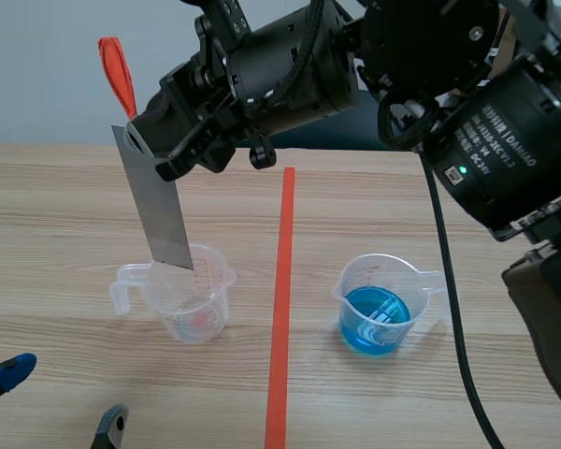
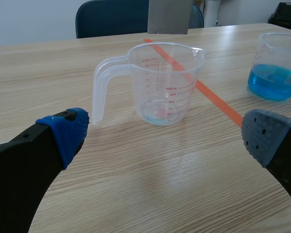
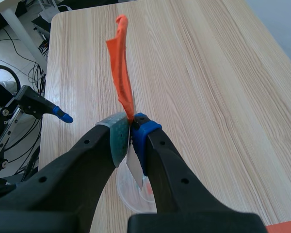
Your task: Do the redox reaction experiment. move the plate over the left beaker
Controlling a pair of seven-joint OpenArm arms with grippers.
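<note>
Scene: R claw (image 1: 150,150) clamped on the plate (image 1: 159,210) up top by its orange tag (image 1: 119,75), so the low end hangs free. Plate's tilted, lower corner at L beaker (image 1: 192,295) rim, and the blue beaker (image 1: 379,309) is well apart.

L wrist: L claw (image 2: 166,138) wide open, empty, near L beaker, leaving room.

R wrist: pads (image 3: 117,133) pinch plate, beaker mouth directly under.

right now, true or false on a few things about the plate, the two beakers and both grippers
1. The right gripper is shut on the metal plate. True.
2. The metal plate lies flat on the table. False: it hangs nearly upright over the left beaker.
3. The left gripper is open. True.
4. The left beaker holds the blue liquid. False: the blue liquid is in the right beaker; the left one looks nearly empty.
</note>
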